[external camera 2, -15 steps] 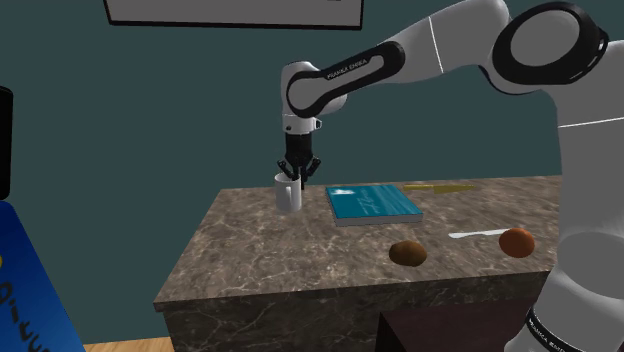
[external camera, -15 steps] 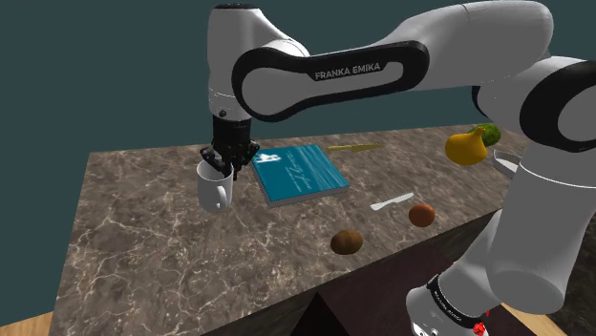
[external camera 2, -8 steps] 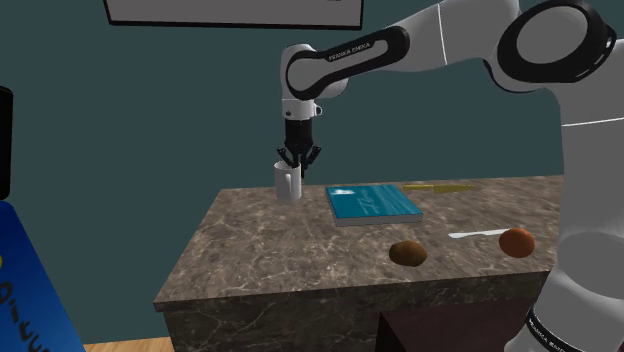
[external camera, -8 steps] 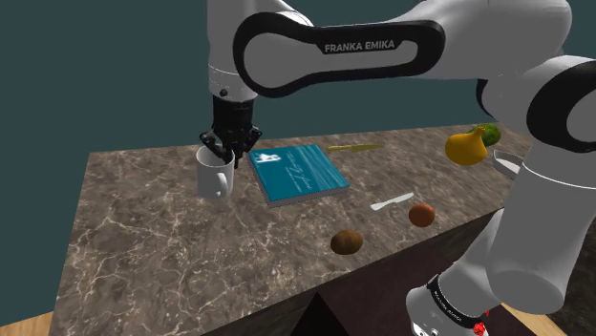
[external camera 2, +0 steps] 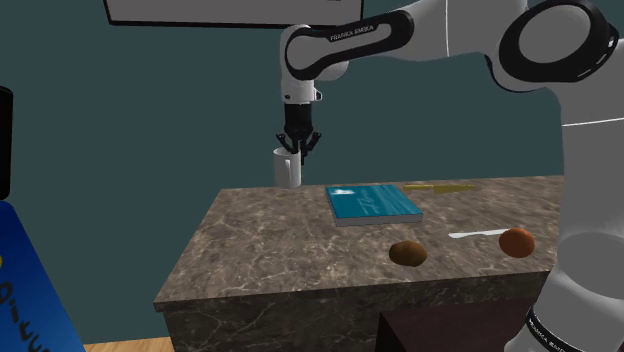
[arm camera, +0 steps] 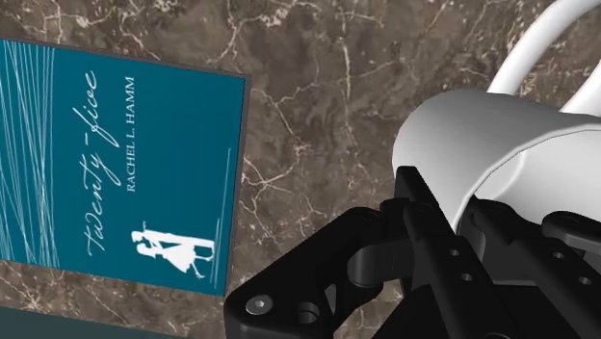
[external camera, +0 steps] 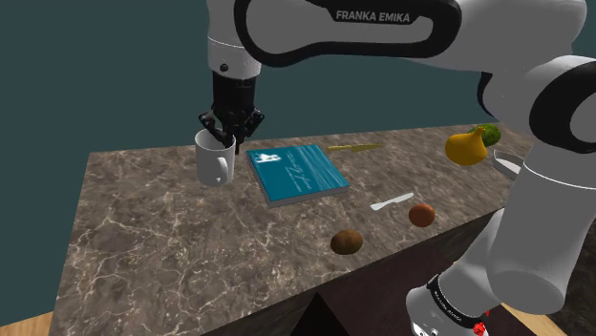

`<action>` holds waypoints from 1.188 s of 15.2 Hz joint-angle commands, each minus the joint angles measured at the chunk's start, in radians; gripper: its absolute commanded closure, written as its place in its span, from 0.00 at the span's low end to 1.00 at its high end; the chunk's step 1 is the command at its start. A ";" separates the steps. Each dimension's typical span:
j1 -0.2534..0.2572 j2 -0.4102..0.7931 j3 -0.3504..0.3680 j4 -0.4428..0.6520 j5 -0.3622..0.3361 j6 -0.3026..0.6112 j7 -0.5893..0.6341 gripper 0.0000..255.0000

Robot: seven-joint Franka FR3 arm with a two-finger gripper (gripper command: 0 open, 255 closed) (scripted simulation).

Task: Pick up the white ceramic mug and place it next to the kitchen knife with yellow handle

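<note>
My black gripper (external camera: 229, 136) is shut on the rim of the white mug (external camera: 214, 160), which hangs in the air above the marble counter (external camera: 172, 239). From the second exterior view the mug (external camera 2: 287, 168) is lifted clear of the counter's far edge under the gripper (external camera 2: 296, 148). In the wrist view the mug (arm camera: 472, 144) sits clamped between the fingers (arm camera: 424, 226), one inside the rim and one outside. The yellow-handled knife (external camera: 355, 148) lies flat at the counter's back edge, beyond a teal book (external camera: 298, 173).
A white utensil (external camera: 392, 202), a reddish round fruit (external camera: 422, 215) and a brown round object (external camera: 347, 242) lie toward the counter's front at the shoulder view's right. Yellow and green fruit (external camera: 470, 145) sit by my arm. A teal wall stands behind.
The gripper has risen with the mug clamped in it, lifting the mug off the counter. Nothing else on the counter has moved.
</note>
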 commanded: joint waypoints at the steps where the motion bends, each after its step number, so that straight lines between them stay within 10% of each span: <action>1: 0.002 0.000 0.001 0.027 0.000 -0.027 0.000 1.00; 18: -0.239 -0.356 -0.132 -0.384 0.141 0.055 -0.379 1.00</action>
